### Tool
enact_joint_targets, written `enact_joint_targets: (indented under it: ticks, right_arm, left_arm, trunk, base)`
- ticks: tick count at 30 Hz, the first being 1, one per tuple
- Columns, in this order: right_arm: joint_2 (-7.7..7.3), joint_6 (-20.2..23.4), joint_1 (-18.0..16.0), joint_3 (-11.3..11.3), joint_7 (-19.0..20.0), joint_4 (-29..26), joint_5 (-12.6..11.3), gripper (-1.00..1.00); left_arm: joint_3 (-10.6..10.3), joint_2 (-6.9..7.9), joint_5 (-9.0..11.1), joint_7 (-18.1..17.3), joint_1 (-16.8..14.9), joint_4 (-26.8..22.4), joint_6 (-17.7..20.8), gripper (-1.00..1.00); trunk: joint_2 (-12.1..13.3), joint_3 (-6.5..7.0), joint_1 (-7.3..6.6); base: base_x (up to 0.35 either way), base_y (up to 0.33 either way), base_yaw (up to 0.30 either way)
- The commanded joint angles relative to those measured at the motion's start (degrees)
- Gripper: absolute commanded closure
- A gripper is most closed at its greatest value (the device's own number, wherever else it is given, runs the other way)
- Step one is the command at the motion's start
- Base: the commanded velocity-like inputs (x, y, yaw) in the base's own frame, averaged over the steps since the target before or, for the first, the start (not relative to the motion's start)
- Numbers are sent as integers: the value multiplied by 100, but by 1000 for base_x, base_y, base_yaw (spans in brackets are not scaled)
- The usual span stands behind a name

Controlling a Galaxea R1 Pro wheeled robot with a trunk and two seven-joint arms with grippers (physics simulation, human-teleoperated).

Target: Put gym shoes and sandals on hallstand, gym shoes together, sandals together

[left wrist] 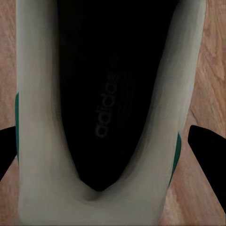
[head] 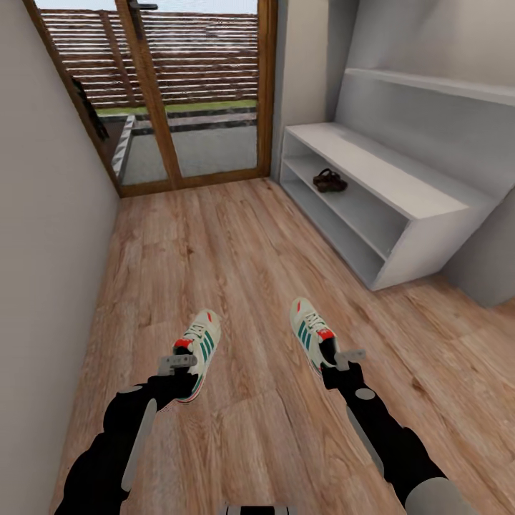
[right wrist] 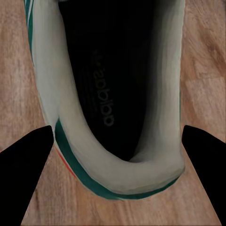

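- Head view shows my two arms reaching down, each holding one gym shoe by the heel above the corridor floor [head: 236,236]; I judge this a two-handed pick so both travel together.
- My left fingers [left wrist: 113,155] are closed, one dark tip either side of the left gym shoe [head: 199,350], gripping its heel walls; the opening faces up.
- My right fingers [right wrist: 113,160] are likewise closed around the heel of the right gym shoe [head: 313,332], with each tip against the shoe.
- Both shoes are held apart, toes pointing up the corridor.
- Farther off, right of the corridor, stands the hallstand [head: 400,189].
- One brown sandal [head: 330,180] sits on its upper open tier; whether a second lies beside it I cannot tell.
- Beyond is the glass door [head: 193,93].
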Motion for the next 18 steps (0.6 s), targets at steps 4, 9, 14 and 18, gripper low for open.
enact_joint_targets:
  ticks: [4, 9, 14, 18]
  right_arm:
    - [0, -1, -1, 0, 0, -1, 3, 100]
    - [0, -1, 0, 0, 0, -1, 3, 100]
    - [0, -3, 0, 0, 0, -1, 5, 100]
    - [0, -2, 0, 0, 0, -1, 3, 100]
  left_arm:
    - [-5, 1, 1, 0, 0, 0, 0, 100]
    - [-9, -1, 1, 0, 0, 0, 0, 100]
    - [-10, -1, 1, 0, 0, 0, 0, 100]
    - [-10, -3, 1, 0, 0, 2, 0, 100]
  trunk:
    - [0, -20, 0]
    - [0, -43, 0]
    - [0, -48, 0]
    - [0, -48, 0]
  base:
    - [331, 118, 226]
    - [334, 31, 196]
    - [336, 2, 34]
    - [338, 2, 4]
